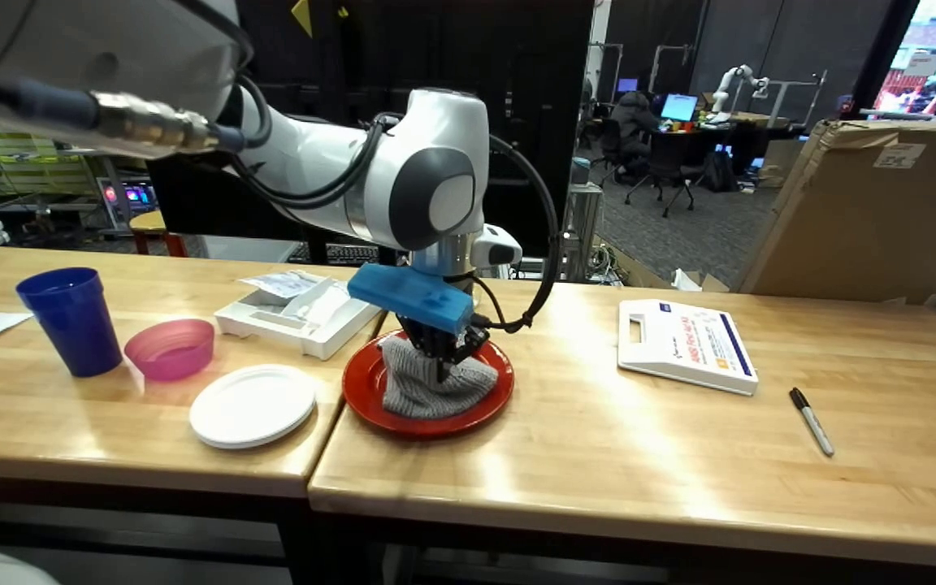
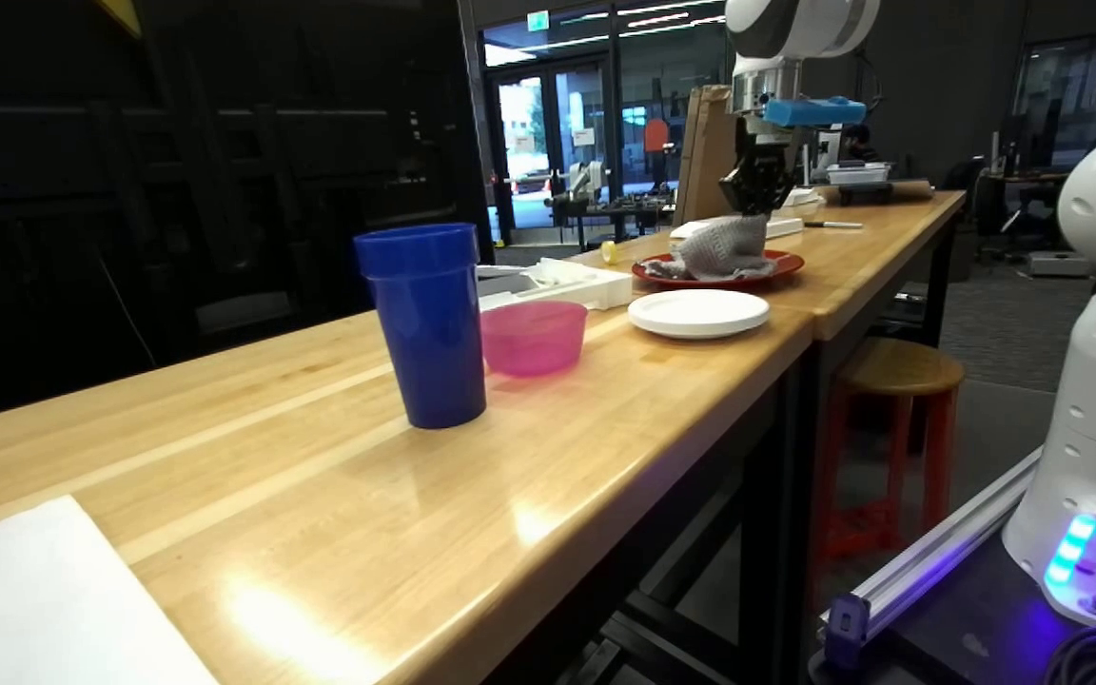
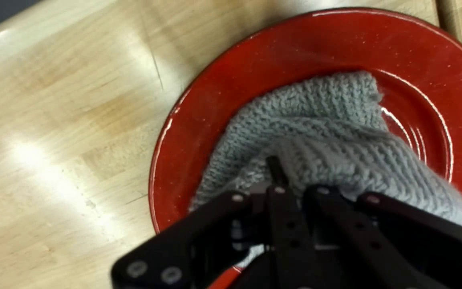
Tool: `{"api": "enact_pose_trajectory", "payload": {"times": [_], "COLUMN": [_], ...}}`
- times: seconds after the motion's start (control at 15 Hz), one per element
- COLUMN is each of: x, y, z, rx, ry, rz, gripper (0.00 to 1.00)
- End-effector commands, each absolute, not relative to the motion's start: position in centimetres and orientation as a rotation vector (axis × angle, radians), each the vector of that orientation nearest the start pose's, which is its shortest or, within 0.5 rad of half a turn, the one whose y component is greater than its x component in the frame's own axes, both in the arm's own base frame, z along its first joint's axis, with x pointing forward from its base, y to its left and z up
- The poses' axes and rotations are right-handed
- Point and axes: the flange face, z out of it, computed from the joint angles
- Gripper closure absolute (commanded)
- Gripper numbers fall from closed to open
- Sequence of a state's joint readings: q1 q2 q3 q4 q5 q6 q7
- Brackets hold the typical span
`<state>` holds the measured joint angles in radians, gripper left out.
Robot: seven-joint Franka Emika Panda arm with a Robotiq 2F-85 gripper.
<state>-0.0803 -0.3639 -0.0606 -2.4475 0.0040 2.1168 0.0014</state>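
Note:
A grey knitted cloth [image 1: 415, 398] lies bunched on a red plate [image 1: 427, 429], close to the seam between two wooden tables. My gripper [image 1: 439, 375] points down over the plate with its jaws together, shut on a fold of the cloth. In an exterior view the cloth [image 2: 724, 249] rises in a peak to the tips of the gripper [image 2: 753, 211]. The rest of it rests on the plate [image 2: 786, 266]. From the wrist view, ribbed folds of the cloth [image 3: 327, 136] run up to the dark fingers [image 3: 277, 170]; the pinched part is hidden behind them.
White stacked plates [image 1: 253, 406] sit left of the red plate, with a pink bowl [image 1: 171, 349] and blue cup [image 1: 74, 321] beyond. Behind is an open white box [image 1: 309, 321]. On the other side lie a white case [image 1: 683, 345] and a marker [image 1: 812, 420].

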Motion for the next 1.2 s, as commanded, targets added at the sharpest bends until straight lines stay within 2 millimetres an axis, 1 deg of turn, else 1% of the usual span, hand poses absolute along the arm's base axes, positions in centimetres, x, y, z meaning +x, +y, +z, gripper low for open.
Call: {"api": "enact_pose_trajectory", "payload": {"times": [0.0,0.2,0.33,0.6,0.73,0.87,1.13], "x": [41.2,40.8,40.9,41.2,41.5,41.9,44.3], "y": [-4.9,-3.1,-1.6,1.3,1.9,2.0,2.2], "z": [45.1,44.6,43.6,40.6,39.6,38.8,37.4], "rx": [-3.134,-3.137,-3.130,-3.126,-3.125,-3.123,-3.114], "ry": [0.111,-0.008,-0.094,-0.206,-0.234,-0.247,-0.229], "rz": [-0.046,0.009,0.058,0.165,0.204,0.229,0.282], "gripper": [0.99,0.99,0.99,0.99,0.99,0.99,0.99]}}
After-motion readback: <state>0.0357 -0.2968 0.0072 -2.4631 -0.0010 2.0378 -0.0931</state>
